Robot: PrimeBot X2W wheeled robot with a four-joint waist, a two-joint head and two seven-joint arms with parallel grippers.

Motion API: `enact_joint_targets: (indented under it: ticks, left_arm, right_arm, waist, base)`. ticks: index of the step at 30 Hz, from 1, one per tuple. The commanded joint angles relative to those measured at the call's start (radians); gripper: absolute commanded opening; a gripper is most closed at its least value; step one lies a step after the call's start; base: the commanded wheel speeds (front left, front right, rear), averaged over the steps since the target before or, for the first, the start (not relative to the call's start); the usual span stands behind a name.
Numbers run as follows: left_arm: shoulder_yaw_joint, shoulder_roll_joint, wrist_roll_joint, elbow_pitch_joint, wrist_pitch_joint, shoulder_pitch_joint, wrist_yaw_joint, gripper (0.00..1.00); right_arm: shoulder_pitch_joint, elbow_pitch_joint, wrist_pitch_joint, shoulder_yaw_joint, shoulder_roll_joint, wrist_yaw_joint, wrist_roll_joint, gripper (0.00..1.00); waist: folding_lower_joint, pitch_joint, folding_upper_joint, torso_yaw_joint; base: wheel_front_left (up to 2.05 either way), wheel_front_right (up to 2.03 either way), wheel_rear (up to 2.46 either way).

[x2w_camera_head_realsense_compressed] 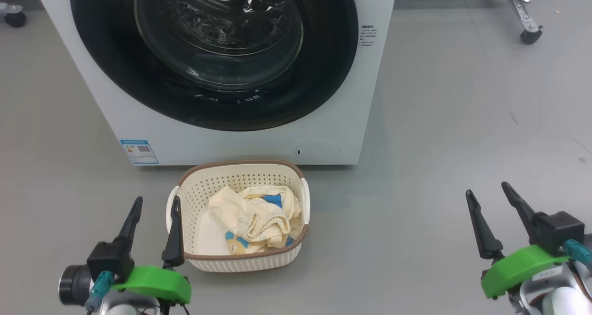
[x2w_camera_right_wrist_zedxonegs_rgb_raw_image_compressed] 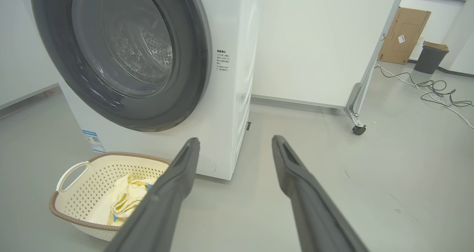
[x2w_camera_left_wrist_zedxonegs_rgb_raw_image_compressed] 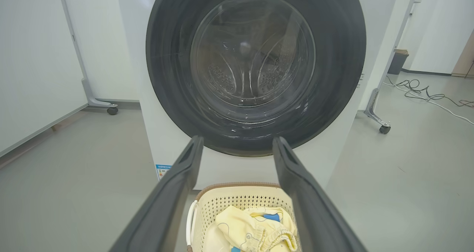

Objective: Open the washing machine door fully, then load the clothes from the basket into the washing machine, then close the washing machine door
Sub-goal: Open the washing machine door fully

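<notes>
Facing the shut washing machine door squarely, the left end effector lies nearer; the right end effector stands well aside. Both gape wide open — nothing held.

Head view: set high behind both grippers and pitched steeply down, with the left gripper and right gripper at its lower corners. Left wrist view: low, level, near and square onto the washing machine door. Right wrist view: low, with the door off to that gripper's left, seen obliquely. All three views share the door and the basket.
</notes>
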Motion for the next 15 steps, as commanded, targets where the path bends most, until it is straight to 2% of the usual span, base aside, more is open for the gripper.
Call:
enact_joint_targets:
  ticks: [1,8,15]
  left_arm:
    - [0.033,0.010,0.006,-0.034,-0.014,-0.056,0.003,1.00]
    - [0.042,0.010,-0.002,-0.040,-0.014,-0.056,0.004,1.00]
    - [0.040,0.009,-0.003,-0.047,-0.014,-0.057,-0.004,1.00]
  right_arm:
    - [-0.035,-0.038,0.000,0.017,-0.009,0.004,-0.007,1.00]
    - [-0.038,-0.035,-0.002,0.014,-0.007,0.004,-0.008,1.00]
    - [-0.040,-0.036,-0.002,0.012,-0.005,0.004,-0.009,1.00]
  waist:
    - [-0.0001,0.002,0.0000,0.000]
    - [-0.0001,0.003,0.0000,-0.001]
    - [-0.0001,0.006,0.0000,-0.005]
  base:
    - [1.10,1.36,-2.46]
    - [1.07,1.13,-2.20]
    - [0.59,0.59,-1.17]
